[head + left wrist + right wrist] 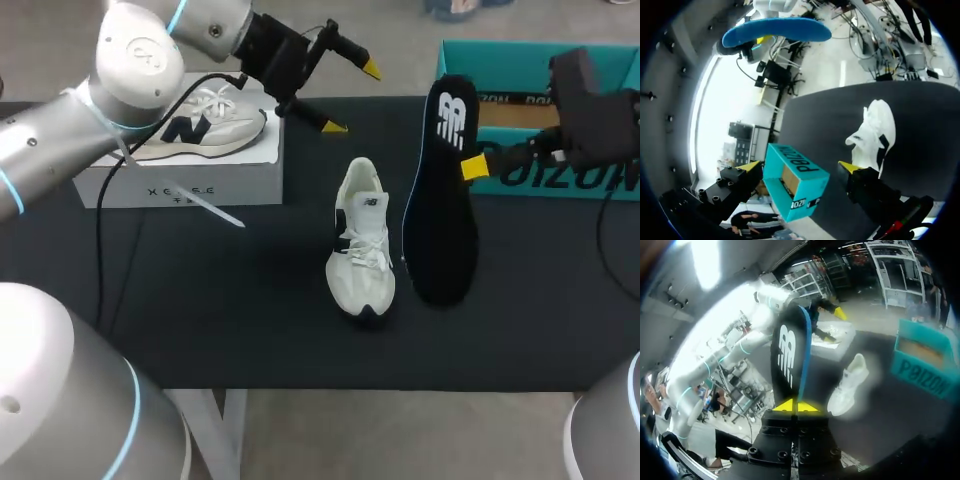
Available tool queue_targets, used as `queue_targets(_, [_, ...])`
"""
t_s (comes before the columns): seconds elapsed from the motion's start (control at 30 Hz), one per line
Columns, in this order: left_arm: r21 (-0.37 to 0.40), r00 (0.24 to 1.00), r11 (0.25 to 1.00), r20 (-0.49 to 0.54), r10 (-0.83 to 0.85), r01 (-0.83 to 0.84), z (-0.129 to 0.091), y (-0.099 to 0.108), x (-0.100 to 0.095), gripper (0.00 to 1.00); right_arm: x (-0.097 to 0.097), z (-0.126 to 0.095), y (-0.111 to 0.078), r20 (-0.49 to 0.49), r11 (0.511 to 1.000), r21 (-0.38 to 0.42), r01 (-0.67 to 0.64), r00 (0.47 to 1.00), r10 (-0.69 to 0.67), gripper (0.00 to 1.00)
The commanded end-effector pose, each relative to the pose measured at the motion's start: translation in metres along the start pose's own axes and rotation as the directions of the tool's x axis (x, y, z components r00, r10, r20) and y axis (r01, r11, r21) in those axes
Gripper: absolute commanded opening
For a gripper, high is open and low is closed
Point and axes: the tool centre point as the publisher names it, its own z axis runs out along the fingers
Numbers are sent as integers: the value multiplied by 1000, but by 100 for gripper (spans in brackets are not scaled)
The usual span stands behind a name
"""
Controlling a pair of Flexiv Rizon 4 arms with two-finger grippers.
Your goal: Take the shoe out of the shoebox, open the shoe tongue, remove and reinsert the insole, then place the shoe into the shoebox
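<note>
A white shoe (360,240) with a black trim lies on the black table, its toe toward the front edge; it also shows in the wrist views (875,132) (847,385). A black insole (443,190) with a blue underside (777,30) hangs upright in the air just right of the shoe. My right gripper (475,166) (796,406) is shut on the insole's edge (790,355). The teal shoebox (540,135) (797,182) (922,362) stands open at the back right. My left gripper (352,98) (800,166) hovers open above the table's back, behind the shoe, holding nothing.
A white box (180,175) stands at the back left with a second white shoe (200,120) on top, under my left arm. A cable from the left arm hangs beside this box.
</note>
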Motion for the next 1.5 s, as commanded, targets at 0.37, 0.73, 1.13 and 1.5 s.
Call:
queue_targets(0.37, [-63, 960, 980, 195, 200, -191, -1, -49, -25, 100, -121, 31, 72, -96, 952, 76, -298, 948, 304, 0])
queue_targets(0.73, [-106, 916, 938, 207, 345, -329, 5, -52, -24, 100, -151, 44, 110, -239, 867, 221, -446, 838, 491, 0])
queue_targets(1.13, [-109, 911, 936, 217, 351, -335, -4, -39, -25, 100, -150, 42, 121, -182, 870, 250, -425, 862, 473, 0])
queue_targets(1.5, [-100, 876, 913, 256, 408, -396, 0, -42, -24, 100, -150, 57, 123, -252, 799, 259, -543, 761, 598, 0])
